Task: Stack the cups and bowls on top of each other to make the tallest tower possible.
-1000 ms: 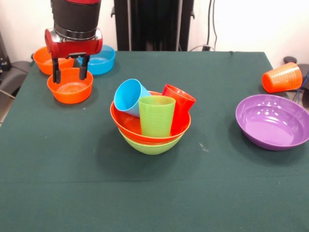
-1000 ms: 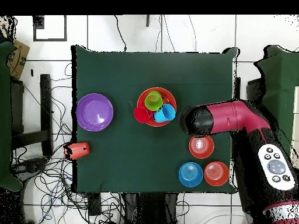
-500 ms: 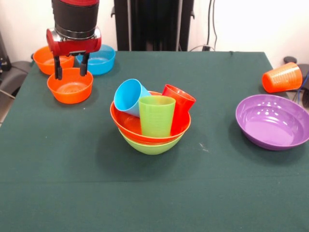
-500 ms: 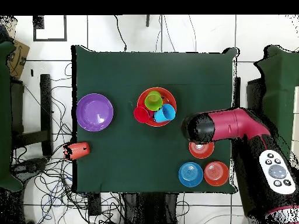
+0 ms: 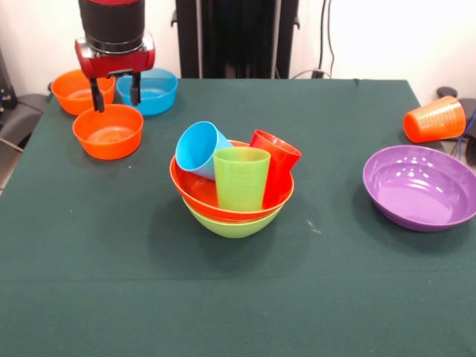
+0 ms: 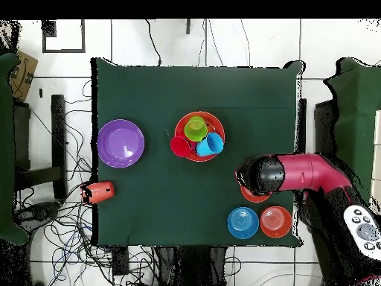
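The tower stands mid-table: a large lime green bowl (image 5: 232, 223) holds the orange-red bowl (image 5: 199, 195), with the light blue cup (image 5: 199, 149), lime green cup (image 5: 240, 178) and red cup (image 5: 277, 162) leaning inside. It also shows in the overhead view (image 6: 199, 136). My gripper (image 5: 116, 103) is open and empty, above the near rim of a small orange bowl (image 5: 108, 132). A second small orange bowl (image 5: 73, 91) and the small blue bowl (image 5: 155, 91) sit behind it. The purple bowl (image 5: 420, 186) and the orange cup (image 5: 435, 119), on its side, lie at the right.
In the overhead view the arm (image 6: 298, 173) covers most of the near small orange bowl (image 6: 253, 196); the blue bowl (image 6: 242, 223) and the other orange bowl (image 6: 276, 222) sit by the table edge. The orange cup (image 6: 98, 192) lies at the table's corner beside the purple bowl (image 6: 120, 143).
My gripper has come down a little and moved towards the small orange bowl. The bowl stays on the table. Nothing else moved.
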### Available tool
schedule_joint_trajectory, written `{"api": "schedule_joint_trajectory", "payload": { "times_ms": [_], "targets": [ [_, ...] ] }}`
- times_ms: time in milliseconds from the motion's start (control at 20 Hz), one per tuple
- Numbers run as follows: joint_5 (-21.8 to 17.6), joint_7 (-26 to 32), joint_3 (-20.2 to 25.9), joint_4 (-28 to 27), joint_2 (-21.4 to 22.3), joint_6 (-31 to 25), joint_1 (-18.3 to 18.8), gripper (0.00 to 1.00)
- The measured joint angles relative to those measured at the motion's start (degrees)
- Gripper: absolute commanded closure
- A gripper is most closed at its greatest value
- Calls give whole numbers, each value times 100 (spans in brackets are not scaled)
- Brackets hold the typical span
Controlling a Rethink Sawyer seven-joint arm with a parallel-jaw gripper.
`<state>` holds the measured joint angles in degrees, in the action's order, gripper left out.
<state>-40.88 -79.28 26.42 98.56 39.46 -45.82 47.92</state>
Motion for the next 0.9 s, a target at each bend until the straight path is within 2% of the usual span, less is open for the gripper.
{"api": "schedule_joint_trajectory", "payload": {
  "times_ms": [450,900],
  "targets": [
    [30,0,198,176,-17,94,410,0],
    [27,0,523,238,-250,624,615,0]
  ]
}}
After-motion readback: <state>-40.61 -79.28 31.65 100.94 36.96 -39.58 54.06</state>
